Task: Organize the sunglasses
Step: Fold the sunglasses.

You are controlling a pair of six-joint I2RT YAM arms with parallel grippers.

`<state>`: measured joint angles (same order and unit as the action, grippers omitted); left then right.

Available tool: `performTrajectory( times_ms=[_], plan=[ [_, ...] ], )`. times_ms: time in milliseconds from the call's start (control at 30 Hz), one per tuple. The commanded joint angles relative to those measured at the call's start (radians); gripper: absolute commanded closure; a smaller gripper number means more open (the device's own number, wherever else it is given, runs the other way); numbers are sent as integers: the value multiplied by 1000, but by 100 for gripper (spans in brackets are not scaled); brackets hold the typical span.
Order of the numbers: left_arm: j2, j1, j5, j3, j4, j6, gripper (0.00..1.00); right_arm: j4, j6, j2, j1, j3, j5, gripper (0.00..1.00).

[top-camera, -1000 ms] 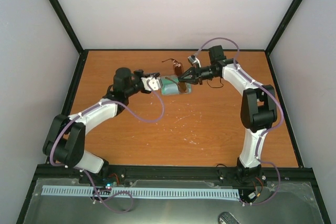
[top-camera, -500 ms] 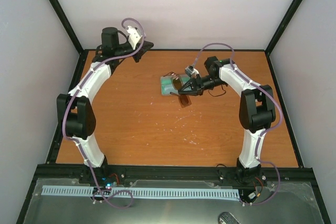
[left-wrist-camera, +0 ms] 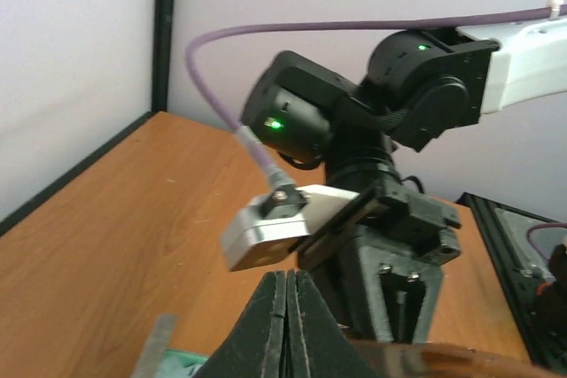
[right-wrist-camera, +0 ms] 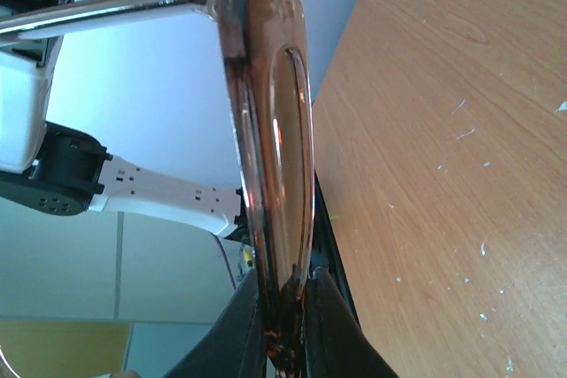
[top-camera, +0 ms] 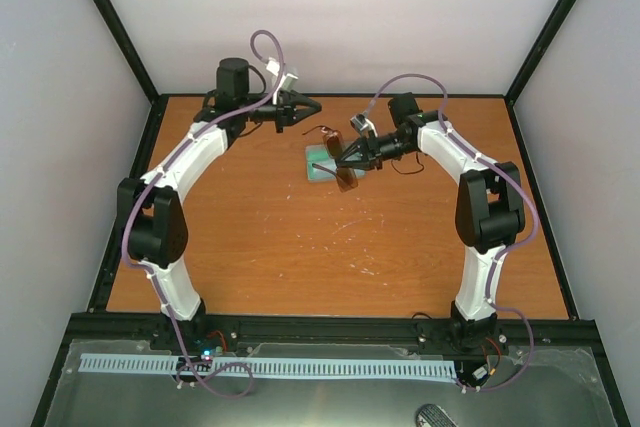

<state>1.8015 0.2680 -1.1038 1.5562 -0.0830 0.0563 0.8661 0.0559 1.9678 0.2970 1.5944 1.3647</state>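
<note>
The sunglasses [top-camera: 346, 178], with a reddish-brown frame and amber lenses, hang in my right gripper [top-camera: 343, 160], held above the open case with green lining [top-camera: 318, 166]. In the right wrist view the frame [right-wrist-camera: 276, 157] stands edge-on between the shut fingers of my right gripper [right-wrist-camera: 288, 329], and one temple arm [right-wrist-camera: 106, 8] runs off to the upper left. My left gripper [top-camera: 310, 106] is shut and empty, in the air near the back edge, left of the sunglasses. In the left wrist view my left gripper [left-wrist-camera: 288, 312] points at the right gripper's body [left-wrist-camera: 383, 258]; a lens edge [left-wrist-camera: 452, 364] shows at the bottom.
The wooden table [top-camera: 300, 247] is bounded by a black frame, with white walls behind and at the sides. A thin black cable [top-camera: 408, 163] lies by the right arm. A corner of the green case lining [left-wrist-camera: 182, 365] shows in the left wrist view.
My left arm left the case, swung to the back left corner, then turned right toward the sunglasses. My right gripper has held the sunglasses over the case.
</note>
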Motion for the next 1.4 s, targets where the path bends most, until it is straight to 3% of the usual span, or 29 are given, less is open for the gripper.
performTrajectory(
  times_ms=[0,600,833,1000,1133,1233,1367],
  plan=[
    [-18,52,-30,-11,30,-70,99,-113,104,2,0,19,-8,97],
    [-6,135,29,-137,59,-48,95,-466,403,-70,5,16,43,97],
    [-8,137,137,-208,46,15,93,-454,396,-100,1,1,30,97],
    [-33,72,223,-99,23,15,87,-405,358,-105,-39,-68,-26,97],
    [-65,-22,249,-48,-18,24,81,-480,426,-92,-107,-102,-73,97],
    [-131,-43,277,-109,-59,105,84,-488,448,-55,-130,-52,-106,97],
    [-246,-31,183,-238,-103,143,92,-460,462,11,-130,48,-174,97]
  ],
)
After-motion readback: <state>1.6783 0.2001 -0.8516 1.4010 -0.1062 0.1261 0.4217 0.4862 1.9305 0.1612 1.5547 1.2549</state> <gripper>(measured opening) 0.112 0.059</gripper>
